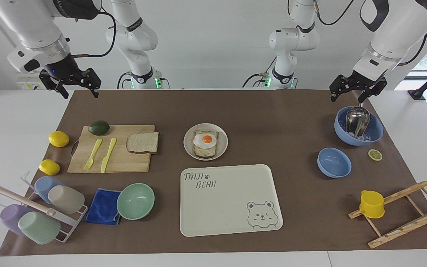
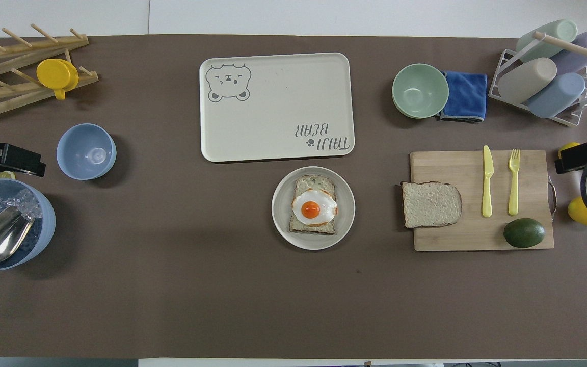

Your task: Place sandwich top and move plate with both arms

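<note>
Arms: two, each with one tool, left tool [image 1: 358,90] and right tool [image 1: 69,83]
Bowls: three, one mint-green bowl [image 1: 135,201], one empty blue bowl [image 1: 334,162], one blue bowl with ice and a scoop [image 1: 374,129]
Plates: one plate [image 1: 189,142]
Trays: one bear-printed tray [image 1: 228,200]
Bread slices: two, the sandwich top [image 1: 143,142] and an egg-topped toast [image 1: 205,144]
Cutting boards: one [image 1: 124,161]
Cutlery: one yellow fork [image 1: 93,154], one yellow knife [image 1: 108,154]
Lemons: two whole, [image 1: 58,139] and [image 1: 49,167], plus one lemon slice [image 1: 375,154]
Avocados: one [image 1: 99,127]
Cups on the wire rack: four [image 1: 66,198]
Yellow cups: one [image 1: 371,204]
Blue cloths: one [image 1: 103,206]
</note>
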You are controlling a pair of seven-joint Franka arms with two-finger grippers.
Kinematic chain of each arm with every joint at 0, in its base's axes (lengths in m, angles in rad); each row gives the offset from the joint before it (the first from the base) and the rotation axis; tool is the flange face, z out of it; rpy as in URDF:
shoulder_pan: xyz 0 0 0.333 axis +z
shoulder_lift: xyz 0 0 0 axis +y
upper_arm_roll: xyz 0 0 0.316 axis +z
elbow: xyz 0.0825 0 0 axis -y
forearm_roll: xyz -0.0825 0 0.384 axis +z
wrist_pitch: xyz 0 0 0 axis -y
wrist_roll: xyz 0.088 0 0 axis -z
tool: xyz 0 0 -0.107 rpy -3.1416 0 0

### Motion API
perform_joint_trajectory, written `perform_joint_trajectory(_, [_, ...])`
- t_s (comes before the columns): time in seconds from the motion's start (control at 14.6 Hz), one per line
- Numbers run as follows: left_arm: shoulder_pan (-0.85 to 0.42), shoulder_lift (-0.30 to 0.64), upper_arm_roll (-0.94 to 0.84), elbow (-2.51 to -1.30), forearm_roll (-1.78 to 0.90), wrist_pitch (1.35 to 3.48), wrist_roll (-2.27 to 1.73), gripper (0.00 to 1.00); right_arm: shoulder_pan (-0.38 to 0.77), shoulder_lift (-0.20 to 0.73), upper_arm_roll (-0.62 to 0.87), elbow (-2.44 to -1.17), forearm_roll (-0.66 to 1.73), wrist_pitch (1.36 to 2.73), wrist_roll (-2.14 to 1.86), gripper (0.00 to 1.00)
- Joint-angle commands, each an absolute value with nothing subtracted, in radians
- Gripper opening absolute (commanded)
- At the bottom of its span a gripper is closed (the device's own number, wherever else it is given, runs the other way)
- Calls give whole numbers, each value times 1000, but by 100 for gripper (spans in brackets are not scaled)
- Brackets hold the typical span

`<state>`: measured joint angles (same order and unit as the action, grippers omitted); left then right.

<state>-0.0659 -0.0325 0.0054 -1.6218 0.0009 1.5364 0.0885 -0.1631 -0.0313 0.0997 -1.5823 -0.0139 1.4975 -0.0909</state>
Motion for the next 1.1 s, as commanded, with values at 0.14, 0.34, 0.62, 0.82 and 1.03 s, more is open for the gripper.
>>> perform_joint_trajectory(0.14, [-63, -43, 6, -1621, 2, 1522, 89, 100, -167, -29, 106, -1578, -14, 1500, -78, 100])
perform_joint_trajectory(0.34, [-63, -43, 6, -1621, 2, 1522, 89, 100, -166, -32, 109, -1578, -5, 1500, -75, 100])
perform_joint_trajectory(0.62, [-63, -43, 6, -1621, 2, 1522, 89, 100, -169, -32, 109, -1583, 0, 1526, -77, 100])
perform_joint_trajectory(0.82, [-63, -43, 6, -1621, 2, 1522, 89, 100, -163, -52, 112, -1629, -2, 1531, -86, 100])
perform_joint_trajectory(1.03, [-63, -43, 6, -1621, 2, 1522, 89, 100, -71, -60, 114, -1696, -102, 1578, -19, 100])
